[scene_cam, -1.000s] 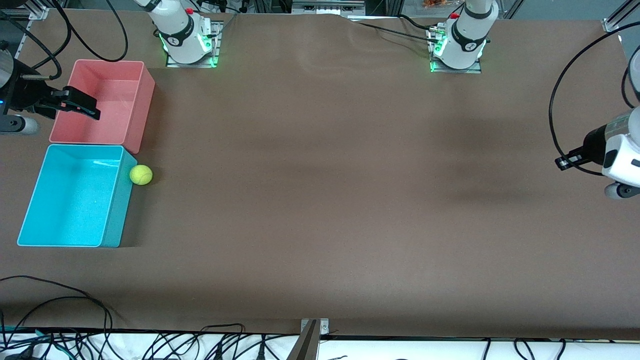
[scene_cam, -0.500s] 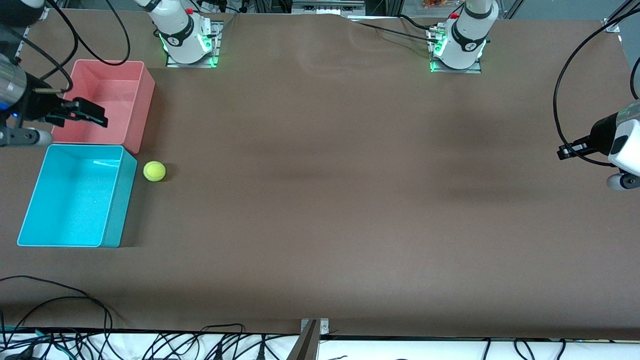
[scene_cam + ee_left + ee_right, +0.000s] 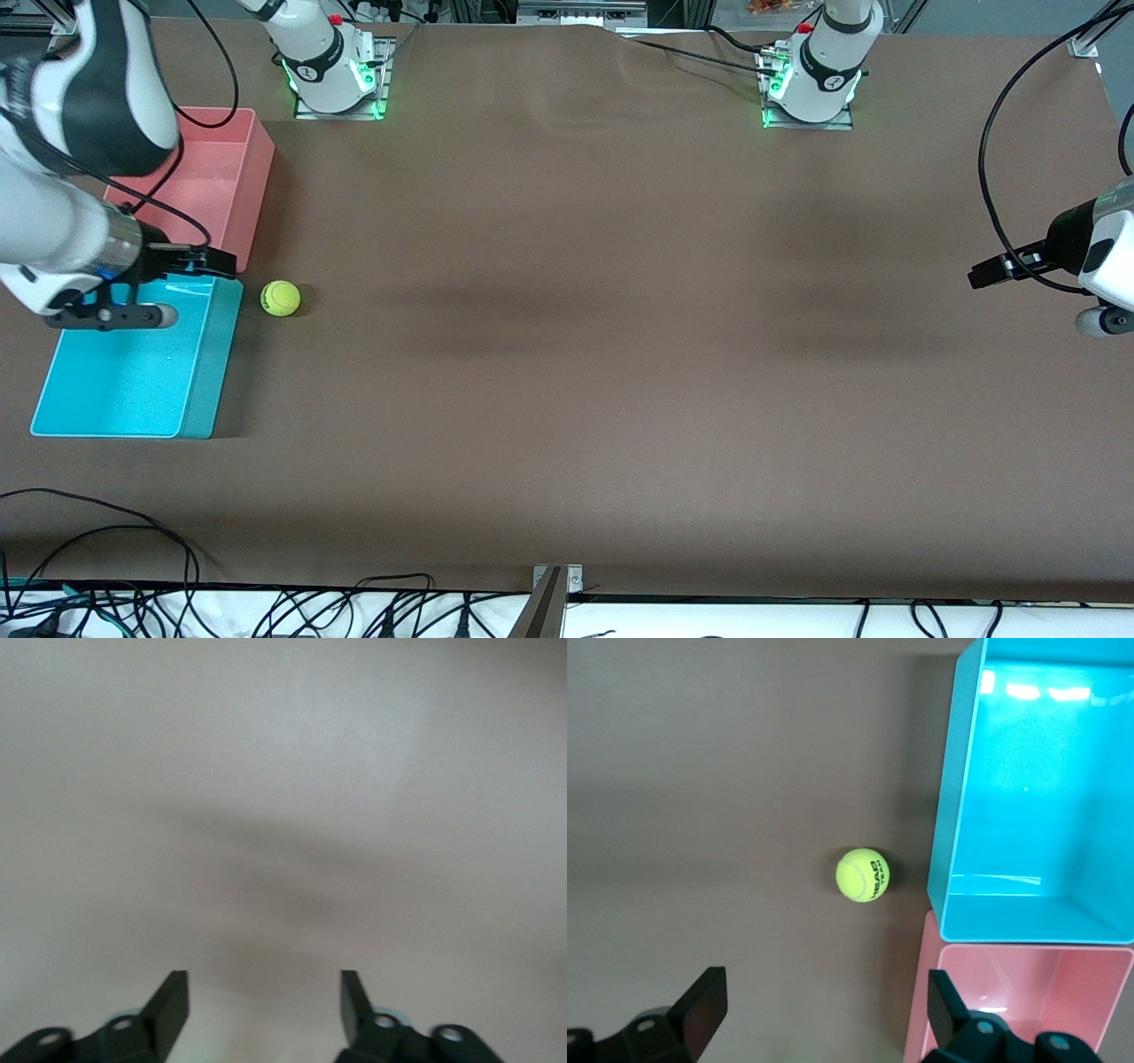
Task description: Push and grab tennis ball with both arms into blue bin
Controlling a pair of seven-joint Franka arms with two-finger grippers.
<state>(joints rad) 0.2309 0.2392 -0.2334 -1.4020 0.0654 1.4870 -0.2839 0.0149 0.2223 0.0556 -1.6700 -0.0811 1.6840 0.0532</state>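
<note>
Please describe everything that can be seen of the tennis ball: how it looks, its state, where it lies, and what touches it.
The tennis ball is a small, fuzzy, yellow-green ball with a pale curved seam and dark print that reads HEAD TEAM in the right wrist view. It looks whole and rests on the brown table, not in any bin. It lies beside the blue bin, close to its corner next to the pink bin, with a narrow gap between. Only the table touches it; no gripper holds it.

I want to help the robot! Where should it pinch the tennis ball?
Probably straight down from above, open right gripper fingers closing across the tennis ball's round middle. It sits alone on the table, just beside the blue bin, so the top is clear.
</note>
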